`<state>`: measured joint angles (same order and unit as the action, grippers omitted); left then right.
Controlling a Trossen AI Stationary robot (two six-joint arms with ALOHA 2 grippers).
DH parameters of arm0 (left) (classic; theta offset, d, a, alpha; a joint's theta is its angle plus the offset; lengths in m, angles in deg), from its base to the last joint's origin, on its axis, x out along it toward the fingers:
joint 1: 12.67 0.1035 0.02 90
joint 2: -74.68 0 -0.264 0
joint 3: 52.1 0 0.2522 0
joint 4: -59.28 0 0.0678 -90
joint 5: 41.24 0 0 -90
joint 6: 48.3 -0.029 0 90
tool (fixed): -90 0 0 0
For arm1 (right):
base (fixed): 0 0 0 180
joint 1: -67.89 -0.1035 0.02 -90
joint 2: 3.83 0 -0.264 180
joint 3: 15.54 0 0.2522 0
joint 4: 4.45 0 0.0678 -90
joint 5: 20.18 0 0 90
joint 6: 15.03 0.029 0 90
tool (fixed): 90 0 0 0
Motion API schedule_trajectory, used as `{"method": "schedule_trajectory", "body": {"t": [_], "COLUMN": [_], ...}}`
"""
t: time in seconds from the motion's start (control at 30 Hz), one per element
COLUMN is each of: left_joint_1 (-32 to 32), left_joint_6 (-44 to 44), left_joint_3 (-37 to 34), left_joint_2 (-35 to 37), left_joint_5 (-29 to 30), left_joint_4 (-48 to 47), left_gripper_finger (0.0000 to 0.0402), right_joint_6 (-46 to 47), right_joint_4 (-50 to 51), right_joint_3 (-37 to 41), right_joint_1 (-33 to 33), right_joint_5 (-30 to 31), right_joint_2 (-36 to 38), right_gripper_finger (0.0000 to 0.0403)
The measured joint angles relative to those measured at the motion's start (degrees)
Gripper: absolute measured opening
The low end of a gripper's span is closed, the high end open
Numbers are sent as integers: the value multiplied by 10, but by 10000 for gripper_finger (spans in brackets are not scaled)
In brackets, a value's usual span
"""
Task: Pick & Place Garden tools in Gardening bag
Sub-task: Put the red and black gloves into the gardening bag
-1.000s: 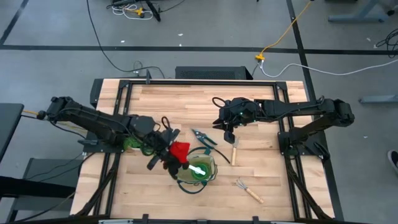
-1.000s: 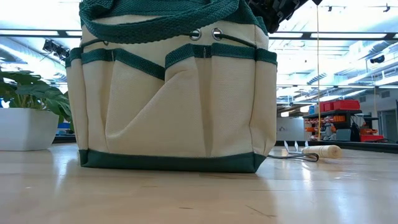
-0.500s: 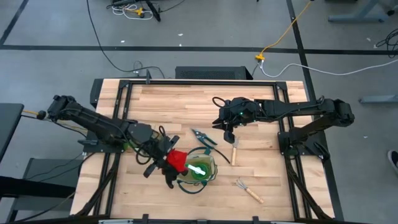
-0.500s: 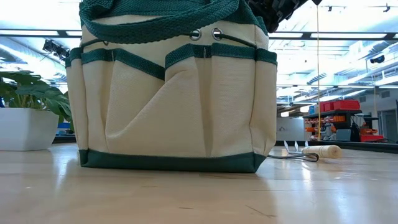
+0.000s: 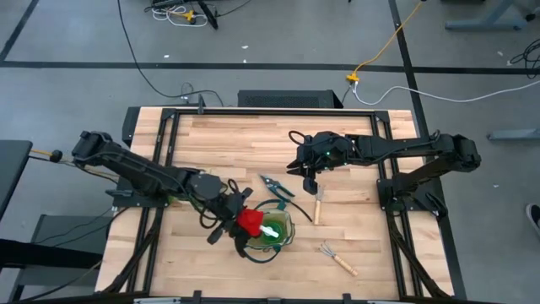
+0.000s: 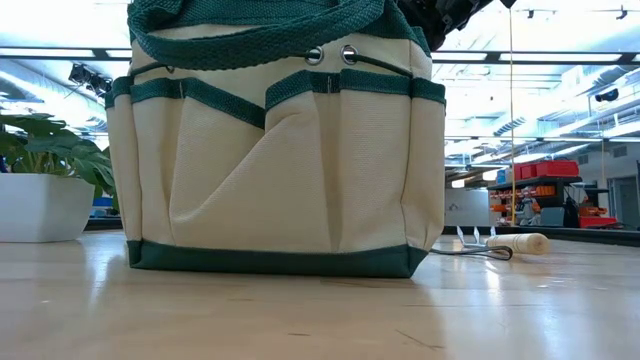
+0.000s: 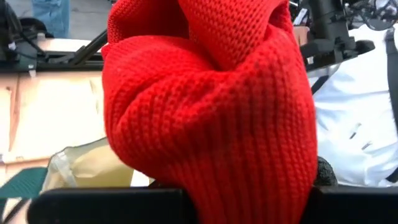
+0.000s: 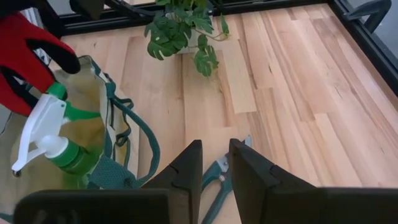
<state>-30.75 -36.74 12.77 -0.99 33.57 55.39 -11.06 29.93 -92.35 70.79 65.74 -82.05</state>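
Gardening bag (image 5: pixel 268 230) is sitting on the counter (image 5: pixel 253 143), near its front edge. Spray bottle (image 5: pixel 271 230) is standing inside it. Gloves (image 5: pixel 248 220) are hanging over the bag's left rim. Pruning shears (image 5: pixel 274 185) are lying just behind the bag; one hand rake (image 5: pixel 318 203) to its right, another rake (image 5: pixel 337 257) right-front. Plant (image 8: pixel 184 28) is sitting left of the bag.

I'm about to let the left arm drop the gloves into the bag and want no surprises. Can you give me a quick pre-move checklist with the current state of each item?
1. Left gripper holds the red-and-black gloves: ok.
2. Gloves over the gardening bag opening: ok, at its rim on the left arm's side, not centred.
3. Room inside beside the spray bottle: cannot tell.
4. Right gripper clear of the bag: ok, empty, above the pruning shears.
5. Bag upright: ok.
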Motion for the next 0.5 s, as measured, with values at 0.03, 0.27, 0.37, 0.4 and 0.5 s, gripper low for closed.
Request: {"method": "schedule_trajectory", "body": {"t": [0.03, 0.27, 0.37, 0.4, 0.5], "left_joint_1": [0, 12, 19, 23, 32], "left_joint_6": [-3, -10, -10, -10, -10], "left_joint_3": [0, 0, 0, 0, 0], "left_joint_2": [-2, -37, -52, -56, -61], "left_joint_5": [0, -6, -7, -8, -24], "left_joint_4": [3, 10, 11, 17, 31], "left_gripper_finger": [57, 57, 57, 57, 57], "right_joint_6": [0, 0, 0, 0, 0], "right_joint_4": [0, 0, -1, -1, -1], "right_joint_3": [0, 0, 0, 0, 0], "right_joint_1": [0, 0, 0, 0, 0], "right_joint_5": [0, 0, 0, 0, 0], "right_joint_2": [0, 0, 0, 0, 0], "right_gripper_finger": [82, 82, 82, 82, 82]}}
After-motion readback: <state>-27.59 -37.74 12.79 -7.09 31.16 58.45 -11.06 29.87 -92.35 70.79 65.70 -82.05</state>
